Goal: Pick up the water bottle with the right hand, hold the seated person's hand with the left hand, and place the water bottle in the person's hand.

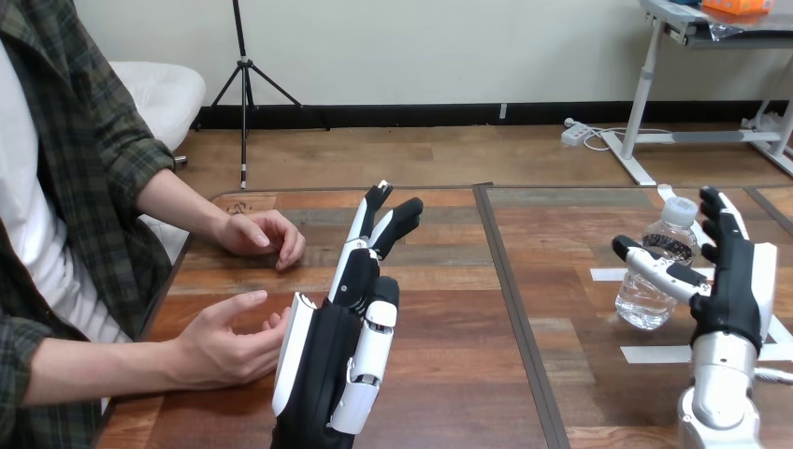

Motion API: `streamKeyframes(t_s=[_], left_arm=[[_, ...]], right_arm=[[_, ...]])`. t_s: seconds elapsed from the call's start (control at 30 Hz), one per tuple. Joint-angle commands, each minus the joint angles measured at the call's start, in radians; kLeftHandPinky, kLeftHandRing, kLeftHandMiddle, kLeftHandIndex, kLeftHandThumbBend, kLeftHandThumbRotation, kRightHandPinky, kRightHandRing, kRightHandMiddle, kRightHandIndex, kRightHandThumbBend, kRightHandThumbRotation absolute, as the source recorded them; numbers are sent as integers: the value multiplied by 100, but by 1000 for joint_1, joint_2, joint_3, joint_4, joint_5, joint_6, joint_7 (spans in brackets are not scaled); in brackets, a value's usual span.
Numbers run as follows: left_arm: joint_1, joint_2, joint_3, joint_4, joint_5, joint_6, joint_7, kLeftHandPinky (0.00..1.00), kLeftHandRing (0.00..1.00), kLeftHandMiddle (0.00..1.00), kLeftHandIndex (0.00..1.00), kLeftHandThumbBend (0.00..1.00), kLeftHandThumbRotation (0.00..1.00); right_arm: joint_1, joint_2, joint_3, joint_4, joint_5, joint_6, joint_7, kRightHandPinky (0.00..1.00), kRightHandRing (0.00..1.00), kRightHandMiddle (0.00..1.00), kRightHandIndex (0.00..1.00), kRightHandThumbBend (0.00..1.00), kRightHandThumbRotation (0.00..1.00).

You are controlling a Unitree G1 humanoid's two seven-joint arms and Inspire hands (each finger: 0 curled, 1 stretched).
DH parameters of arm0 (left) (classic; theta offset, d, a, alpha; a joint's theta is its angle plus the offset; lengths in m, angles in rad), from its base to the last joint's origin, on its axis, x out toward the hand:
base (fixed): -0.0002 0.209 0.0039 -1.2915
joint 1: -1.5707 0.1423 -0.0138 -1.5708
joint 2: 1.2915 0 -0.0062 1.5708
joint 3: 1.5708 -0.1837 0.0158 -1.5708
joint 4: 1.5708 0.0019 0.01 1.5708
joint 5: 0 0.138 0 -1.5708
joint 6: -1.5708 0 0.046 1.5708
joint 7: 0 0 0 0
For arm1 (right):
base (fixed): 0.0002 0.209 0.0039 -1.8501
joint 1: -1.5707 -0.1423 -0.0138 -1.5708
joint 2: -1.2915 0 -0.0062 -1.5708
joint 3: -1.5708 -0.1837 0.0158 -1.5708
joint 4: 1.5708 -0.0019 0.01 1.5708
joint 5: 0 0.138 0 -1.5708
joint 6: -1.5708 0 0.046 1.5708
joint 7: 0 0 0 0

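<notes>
We judge that none of the 3 steps is finished. The water bottle (643, 304) stands upright on the table (449, 374) at about 3 o'clock, cap on, among strips of white tape (645, 354). Our right hand (734, 290) sits on its 3 o'clock side with fingers straight and pointing away from us and the thumb reaching across the front of the bottle. The hand is spread, not closed round it, and we cannot tell whether the thumb touches the plastic. The pick-up looks ready to start.

Our left hand (327, 365), near 7 o'clock, is spread too, fingers straight toward 12 o'clock. The person's nearer hand (224, 346) lies at 8 o'clock, palm turned toward ours and fingertips against or just beside its white shell. Nothing of ours curls round it, so no hold is made. The person's farther hand (262, 234) rests on the table at 10 o'clock, well apart from the bottle.

What remains is everything — gripping and lifting the bottle, taking the person's hand, and carrying the bottle across to it.
</notes>
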Motion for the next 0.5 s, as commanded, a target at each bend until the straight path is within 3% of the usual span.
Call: streamKeyframes(t_s=[0.0,0.47], left_arm=[[-33,-7,0,-5,-13,-17,-7,96,91,91,98,0,100],[-27,-8,7,-9,-6,-18,-3,97,91,90,99,0,100]], right_arm=[[-110,-21,14,13,5,18,14,90,92,91,88,74,0],[-141,-27,21,48,9,75,26,91,93,91,88,72,0]])
